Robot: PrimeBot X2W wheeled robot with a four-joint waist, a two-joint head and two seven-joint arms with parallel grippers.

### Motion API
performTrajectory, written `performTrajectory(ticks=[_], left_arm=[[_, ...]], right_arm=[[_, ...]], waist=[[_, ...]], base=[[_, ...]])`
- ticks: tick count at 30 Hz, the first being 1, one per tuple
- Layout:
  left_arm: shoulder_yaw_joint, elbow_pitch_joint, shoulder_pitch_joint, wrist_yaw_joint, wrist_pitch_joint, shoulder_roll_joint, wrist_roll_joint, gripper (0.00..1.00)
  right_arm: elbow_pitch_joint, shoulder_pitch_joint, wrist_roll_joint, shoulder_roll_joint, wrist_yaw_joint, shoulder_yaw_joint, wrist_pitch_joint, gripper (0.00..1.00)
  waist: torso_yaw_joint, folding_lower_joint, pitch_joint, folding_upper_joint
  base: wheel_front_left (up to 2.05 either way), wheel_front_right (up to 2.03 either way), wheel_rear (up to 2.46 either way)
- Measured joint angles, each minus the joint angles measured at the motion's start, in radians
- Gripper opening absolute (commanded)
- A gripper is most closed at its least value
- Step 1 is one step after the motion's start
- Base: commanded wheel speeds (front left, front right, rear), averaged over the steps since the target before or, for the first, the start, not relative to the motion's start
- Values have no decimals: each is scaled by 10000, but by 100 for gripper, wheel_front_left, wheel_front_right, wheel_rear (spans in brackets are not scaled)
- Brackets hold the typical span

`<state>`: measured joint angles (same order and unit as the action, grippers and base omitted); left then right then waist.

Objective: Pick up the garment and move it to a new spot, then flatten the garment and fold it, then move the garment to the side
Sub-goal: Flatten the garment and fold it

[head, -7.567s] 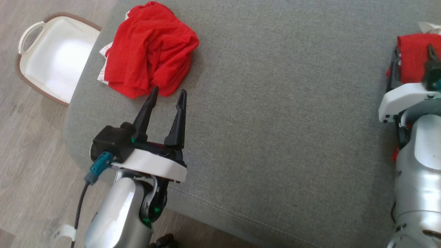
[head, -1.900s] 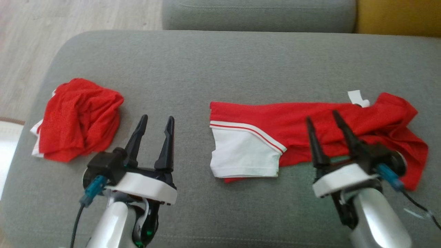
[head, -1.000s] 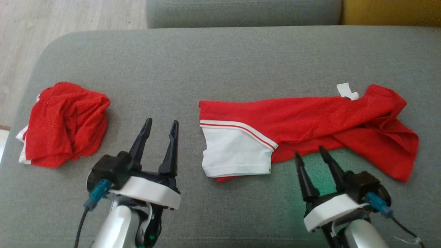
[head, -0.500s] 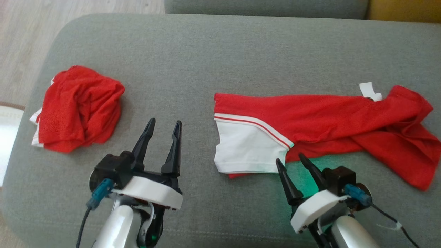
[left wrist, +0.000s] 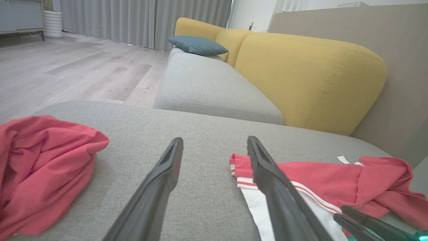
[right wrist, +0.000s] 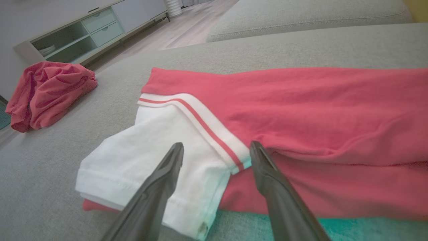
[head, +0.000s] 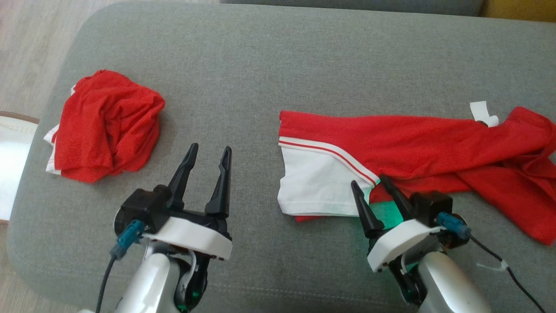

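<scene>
Leaning right arm (head: 451, 287), jaws perhaps touching garment (head: 408, 143)

Red fabric garments: two: a crumpled red bundle (head: 106, 126) and a long red garment with a white sleeve (head: 412, 143).
White label tab (head: 482, 114) on the long garment: one.
Grippers: two: the left gripper (head: 210, 148) and the right gripper (head: 367, 180).
Long dark fingers (head: 221, 182): four, two on each gripper.
Teal cable connectors: two, one at each wrist (head: 127, 238) (head: 451, 221).
Grey fabric seat cushions: two: the near cushion (head: 278, 65) and the far cushion (left wrist: 207, 83).
Yellow backrest cushions (left wrist: 301, 77): at least two; the far end is hard to count.
Blue-grey throw pillow (left wrist: 197, 45): one.
White basket with a brown rim (head: 13, 165): one.
Low cabinet with drawers (right wrist: 100, 26): one.
</scene>
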<state>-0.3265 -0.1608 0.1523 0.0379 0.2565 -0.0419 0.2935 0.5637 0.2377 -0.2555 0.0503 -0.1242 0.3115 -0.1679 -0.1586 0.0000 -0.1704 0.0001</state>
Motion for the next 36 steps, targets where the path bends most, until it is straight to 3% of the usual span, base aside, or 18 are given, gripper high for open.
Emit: performTrajectory(ticks=[3,6,21,27,36], left_arm=[[-25,0,0,-12,0,0,-2,100],[-36,0,1,-12,0,0,-2,100],[-48,-56,-7,6,0,0,-17,100],[-153,-52,-31,4,0,-2,-15,100],[-184,2,-33,-31,0,-4,0,100]], right_arm=[[161,174,-117,2,0,-12,-111,100],[355,274,-174,6,0,-4,-222,0],[-230,607,-174,17,0,-196,-696,0],[-604,1042,-199,13,0,-610,-138,0],[-1442,1847,1231,52,0,-1478,-15,0]], waist=[[-9,0,-47,0],[-20,0,-73,0],[-51,0,350,0],[-208,0,426,0],[-545,0,199,0]], base=[[0,0,0],[0,0,0],[0,0,0],[0,0,0],[0,0,0]])
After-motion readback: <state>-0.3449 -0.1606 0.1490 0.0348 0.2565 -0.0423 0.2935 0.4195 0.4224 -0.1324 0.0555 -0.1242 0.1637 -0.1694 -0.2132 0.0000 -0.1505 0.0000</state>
